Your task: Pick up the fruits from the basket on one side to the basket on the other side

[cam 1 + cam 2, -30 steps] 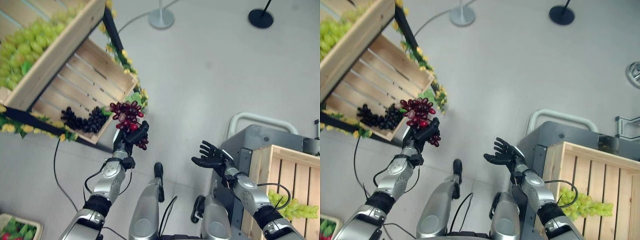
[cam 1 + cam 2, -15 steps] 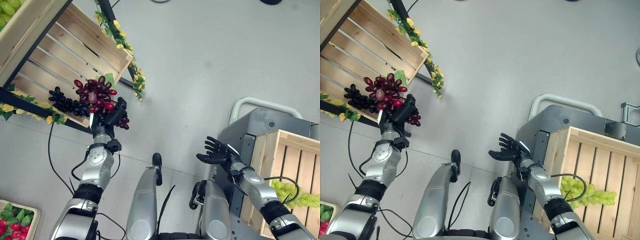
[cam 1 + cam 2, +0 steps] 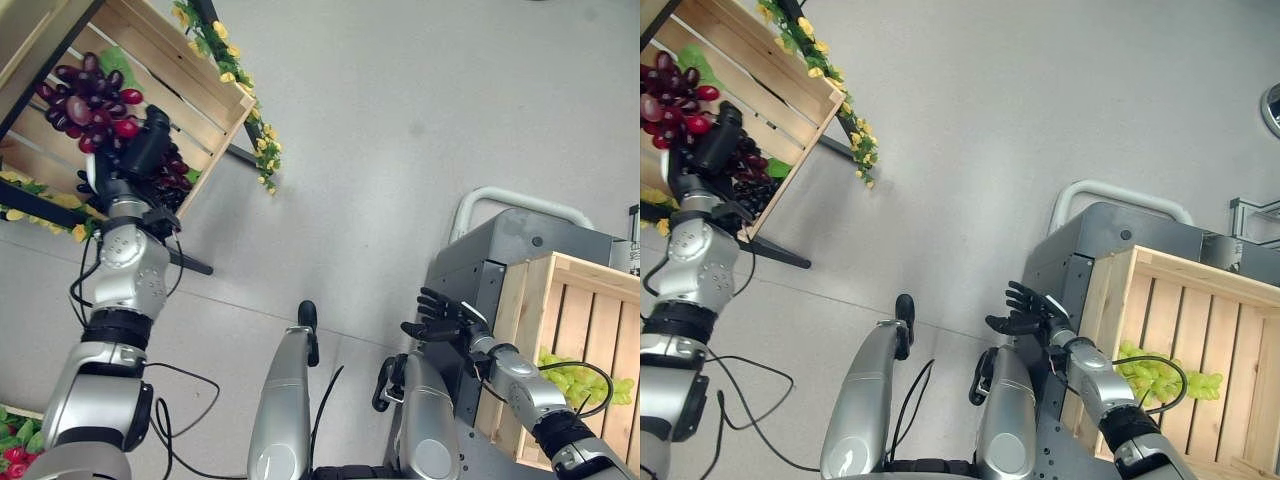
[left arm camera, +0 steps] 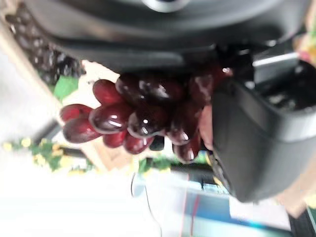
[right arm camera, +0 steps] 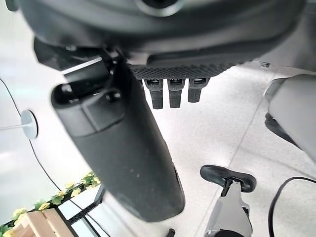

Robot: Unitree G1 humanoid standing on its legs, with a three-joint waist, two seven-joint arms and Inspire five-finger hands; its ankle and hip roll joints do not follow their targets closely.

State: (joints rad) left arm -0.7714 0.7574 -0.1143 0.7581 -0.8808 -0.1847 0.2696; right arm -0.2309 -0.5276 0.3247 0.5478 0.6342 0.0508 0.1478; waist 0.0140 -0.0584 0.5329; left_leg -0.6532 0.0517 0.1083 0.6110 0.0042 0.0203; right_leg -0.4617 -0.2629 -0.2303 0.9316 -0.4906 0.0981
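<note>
At ten o'clock the slatted wooden crate (image 3: 170, 70) tilts open toward the left hand (image 3: 140, 150), whose fingers curl around the red grape bunch (image 3: 85, 100) for carrying, while the right hand (image 3: 445, 318) idles open at four o'clock.

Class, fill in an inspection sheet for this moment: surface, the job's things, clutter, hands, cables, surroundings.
Surface: grey floor, no table.
Job's things: red grape bunch held over the slatted wooden crate; dark grapes lie in that crate; green grapes in the wooden crate on the robot's right.
Clutter: yellow flower garland along the first crate's edge.
Hands: left hand shut on the bunch; right hand open, idle.
Cables: black cable over the green grapes.
Surroundings: grey cart by the right crate.
</note>
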